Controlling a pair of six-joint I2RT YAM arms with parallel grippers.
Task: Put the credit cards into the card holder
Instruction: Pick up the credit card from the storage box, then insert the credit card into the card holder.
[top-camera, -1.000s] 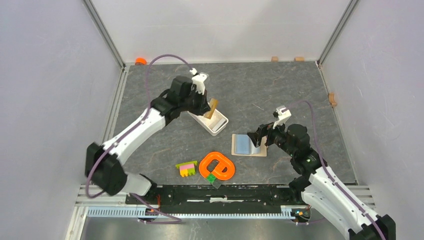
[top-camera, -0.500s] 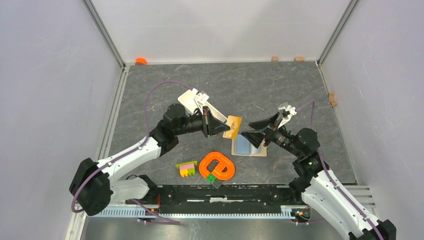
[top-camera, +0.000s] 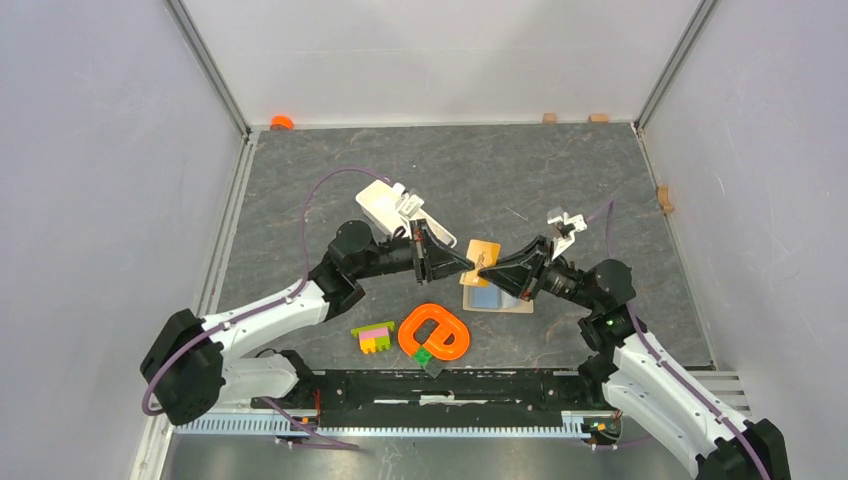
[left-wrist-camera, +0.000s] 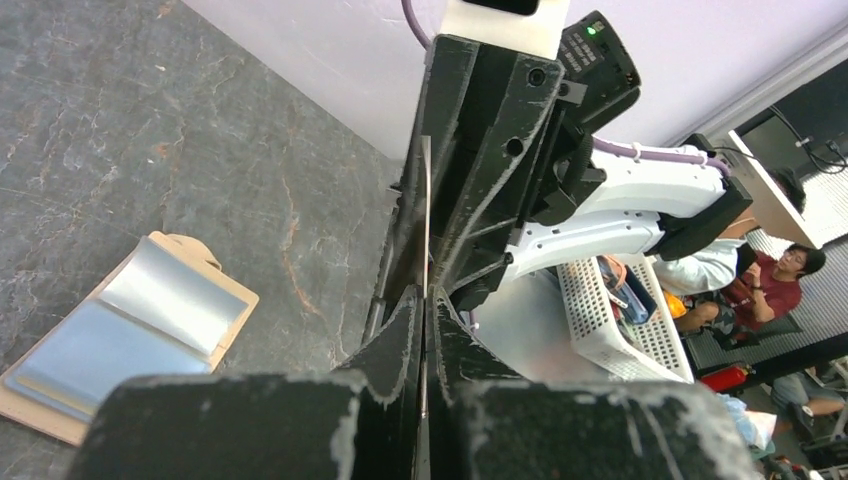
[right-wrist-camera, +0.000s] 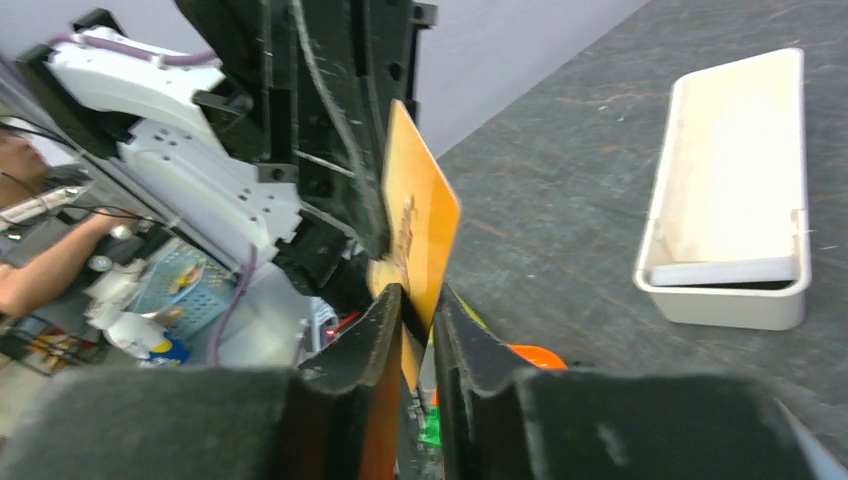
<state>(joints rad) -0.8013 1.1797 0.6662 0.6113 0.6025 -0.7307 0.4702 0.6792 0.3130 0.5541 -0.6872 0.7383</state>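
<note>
An orange-gold credit card hangs in the air between the two arms, above the far edge of the card holder. My left gripper is shut on its left edge; the left wrist view shows the card edge-on between the pressed fingers of that gripper. My right gripper faces it from the right. In the right wrist view the card sits between the fingers of the right gripper, with a thin gap still showing. The beige card holder lies open on the table with a light blue card on it.
An orange ring toy and pink-yellow-green bricks lie near the front rail. A long white tray sits on the table behind the left arm. Enclosure walls stand on the left, right and back.
The left arm carried the orange card from the tray to the middle. The right gripper rose from the card holder to meet it, and its jaws narrowed around the card.
</note>
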